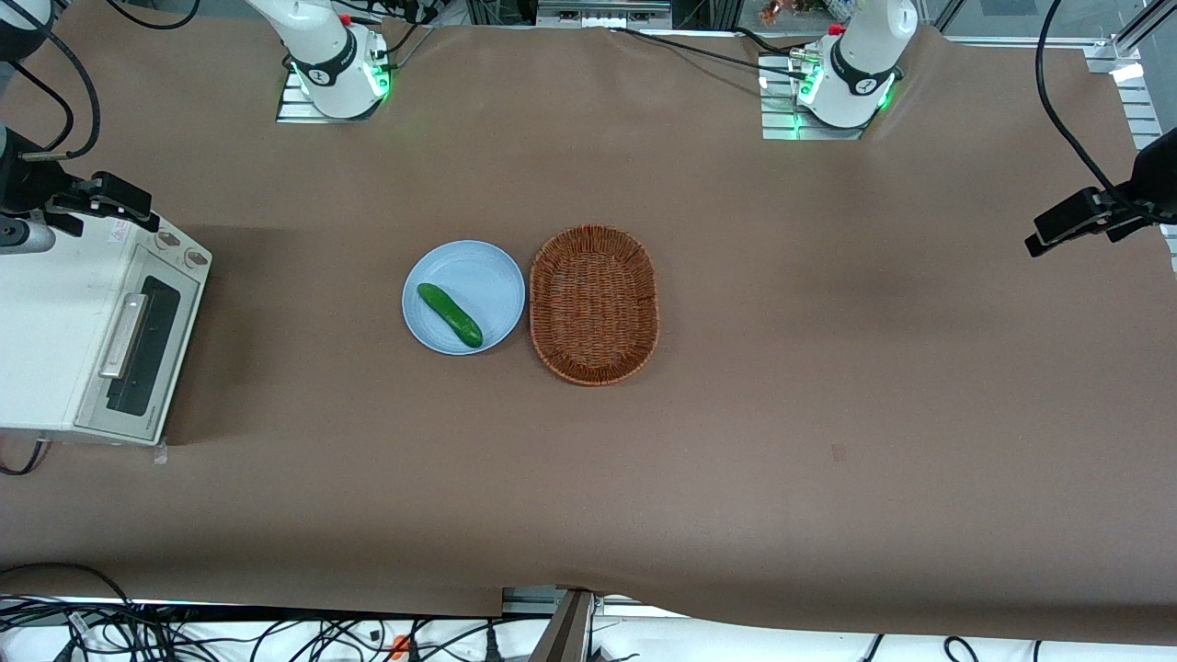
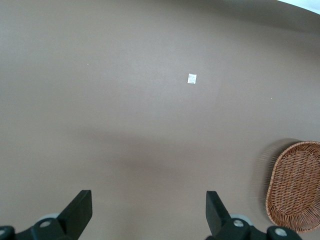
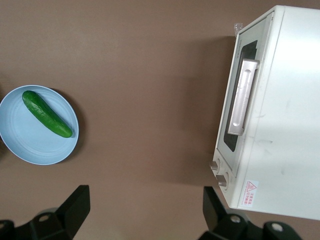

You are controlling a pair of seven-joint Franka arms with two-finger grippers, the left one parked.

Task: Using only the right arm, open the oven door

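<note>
Oven door [image 1: 138,354] sits shut, handle [image 3: 242,97] ahead of the spread, empty gripper [image 3: 142,210], likely poised to approach it.

cream-white boxy toaster oven [image 1: 46,340]: cut off by front-view edge at working arm's end | glossy white right arm [image 1: 317,41]: middle links out of frame | small black gripper [image 3: 145,210], above oven's corner farthest from front camera, fingers spread: bases cropped | round light-blue plate [image 3: 30,145]: rim clipped in right wrist view | oval brown wicker basket [image 2: 297,185]: clipped in left wrist view, one edge blurred | red warning sticker [image 3: 250,192]: unreadable
</note>
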